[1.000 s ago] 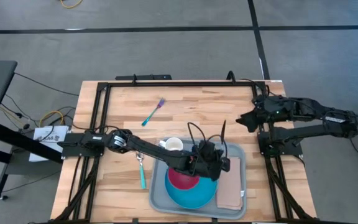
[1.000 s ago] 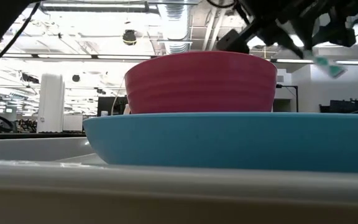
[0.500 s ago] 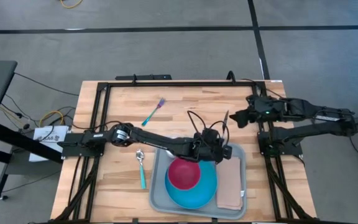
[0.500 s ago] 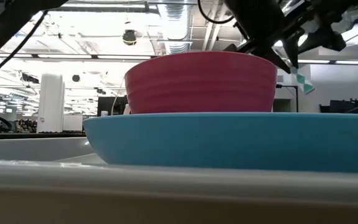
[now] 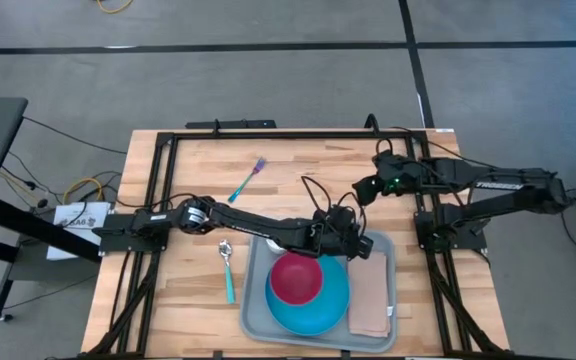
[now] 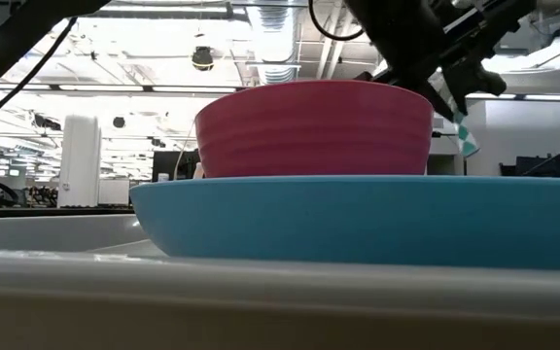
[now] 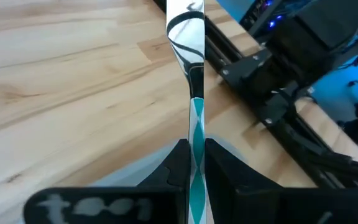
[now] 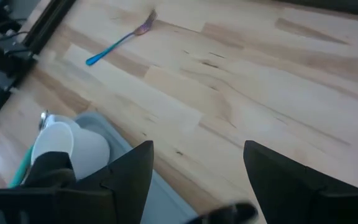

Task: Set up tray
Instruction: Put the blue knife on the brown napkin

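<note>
Over on the left side of the table, a teal-handled spoon (image 5: 227,272) lies on the bare wood just beside the tray, and farther back a fork (image 5: 248,179) with a blue handle rests well apart from everything. The left gripper (image 5: 351,238) reaches across to the tray's far edge, its fingers (image 7: 180,163) pinched tight on a knife (image 7: 194,93) with a teal-and-white patterned handle, blade pointing away over the wood. The tray (image 5: 257,318) sits at the table's near edge, holding a blue plate (image 5: 313,310) with a red bowl (image 5: 295,279) on it, a brown napkin (image 5: 371,295) along the right side, and a white cup (image 8: 59,144) at its far left corner. To set the knife well, I'd say the arm should lower it flat beside the plate, clear of the bowl's rim, and let go only once it rests. The right gripper (image 5: 364,189) hovers over bare wood beyond the tray, spread wide and holding nothing.
</note>
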You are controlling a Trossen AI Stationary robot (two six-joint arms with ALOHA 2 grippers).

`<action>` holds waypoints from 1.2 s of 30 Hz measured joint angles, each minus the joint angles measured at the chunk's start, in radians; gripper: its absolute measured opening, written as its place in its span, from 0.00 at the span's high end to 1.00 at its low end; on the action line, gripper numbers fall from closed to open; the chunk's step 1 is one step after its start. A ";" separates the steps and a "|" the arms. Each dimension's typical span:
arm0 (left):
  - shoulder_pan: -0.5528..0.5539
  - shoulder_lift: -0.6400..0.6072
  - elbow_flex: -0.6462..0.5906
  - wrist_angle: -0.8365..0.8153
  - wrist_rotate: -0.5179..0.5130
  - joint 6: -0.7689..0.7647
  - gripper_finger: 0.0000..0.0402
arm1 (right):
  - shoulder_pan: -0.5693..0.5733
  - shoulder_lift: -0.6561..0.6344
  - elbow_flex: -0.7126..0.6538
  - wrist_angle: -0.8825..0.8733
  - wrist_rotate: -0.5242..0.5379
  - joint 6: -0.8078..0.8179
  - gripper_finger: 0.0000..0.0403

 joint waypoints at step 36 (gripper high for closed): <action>0.006 -0.036 0.000 -0.132 -0.097 -0.104 0.97 | 0.011 0.002 0.000 0.039 -0.054 0.043 0.40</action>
